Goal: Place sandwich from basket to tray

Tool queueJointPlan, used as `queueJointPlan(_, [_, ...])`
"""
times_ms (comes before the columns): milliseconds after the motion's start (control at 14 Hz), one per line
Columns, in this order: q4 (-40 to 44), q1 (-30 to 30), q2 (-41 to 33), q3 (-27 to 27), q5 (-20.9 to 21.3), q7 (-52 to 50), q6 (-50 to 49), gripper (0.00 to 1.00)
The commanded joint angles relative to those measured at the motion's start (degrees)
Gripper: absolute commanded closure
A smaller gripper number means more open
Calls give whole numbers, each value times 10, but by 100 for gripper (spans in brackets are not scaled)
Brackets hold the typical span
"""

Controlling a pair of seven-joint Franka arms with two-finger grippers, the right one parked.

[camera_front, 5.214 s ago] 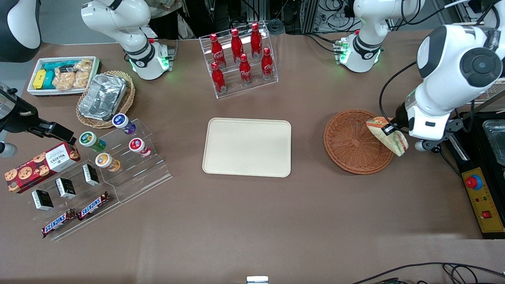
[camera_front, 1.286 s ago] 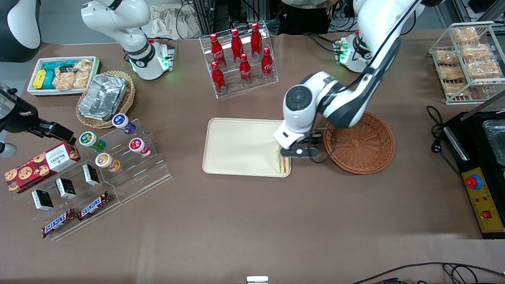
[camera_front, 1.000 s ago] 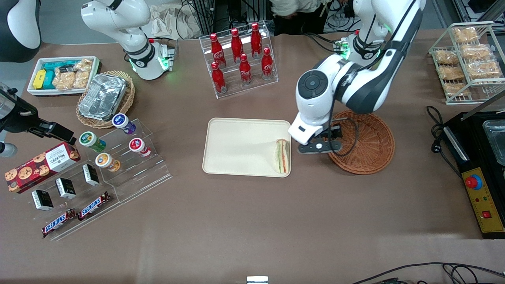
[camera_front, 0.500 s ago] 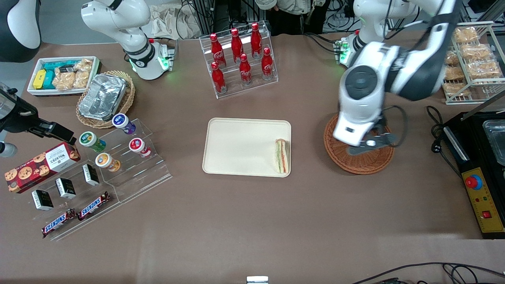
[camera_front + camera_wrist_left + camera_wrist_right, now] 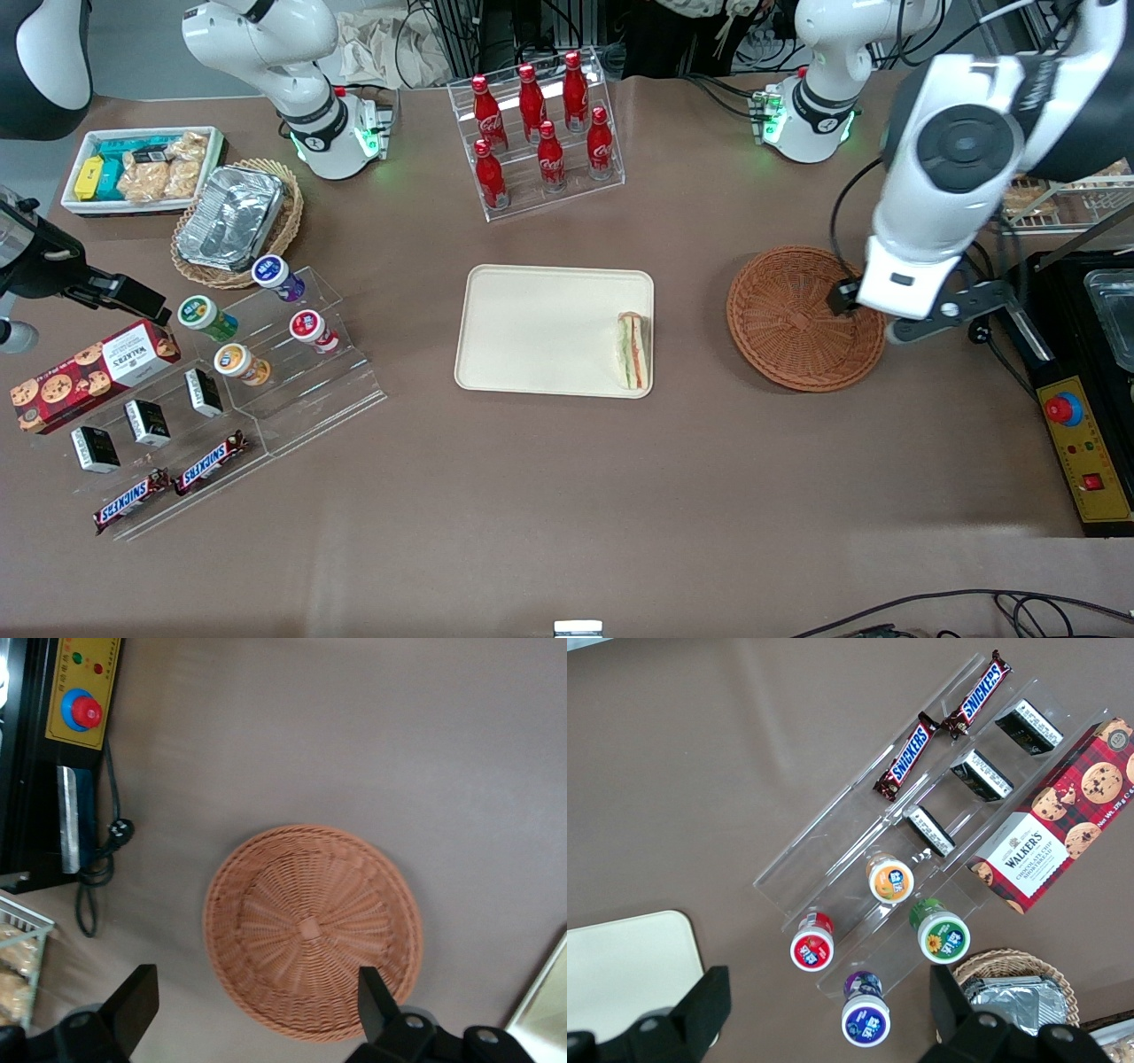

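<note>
Pincer (image 5: 252, 1014) hangs released above the basket (image 5: 312, 930), fingers spread wide with nothing between them; in the wrist view I look straight down into the bare weave. From the front I see my left arm high over the basket's rim (image 5: 802, 377) at the working arm's end of the tabletop (image 5: 567, 496). The sandwich (image 5: 633, 351) lies on the tray (image 5: 532, 328), on edge with its filling stripes facing up, tucked against the rim nearest the basket and toward the corner closer to the front camera. It sits well apart from the pincer. I judge the placing done: the sandwich is out of the basket and in the tray, so what remains is only the retreat. For my next move I would lift clear and park the arm away from the basket, keeping off the black box (image 5: 1085, 443) with the red button (image 5: 1062, 408) beside it. The sandwich rests close to the rim, so I would avoid any pass near the tray that could nudge it.
</note>
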Motion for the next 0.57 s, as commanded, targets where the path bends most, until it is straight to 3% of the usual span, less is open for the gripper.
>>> queueJointPlan(0, [2, 20, -41, 21, -53, 122, -52, 0])
queueJointPlan(214, [8, -21, -92, 141, -127, 225, -67, 0])
queueJointPlan(357, [12, -73, -107, 210, -133, 238, -89, 0])
queueJointPlan(500, [20, -87, -113, 235, -143, 252, -94, 0])
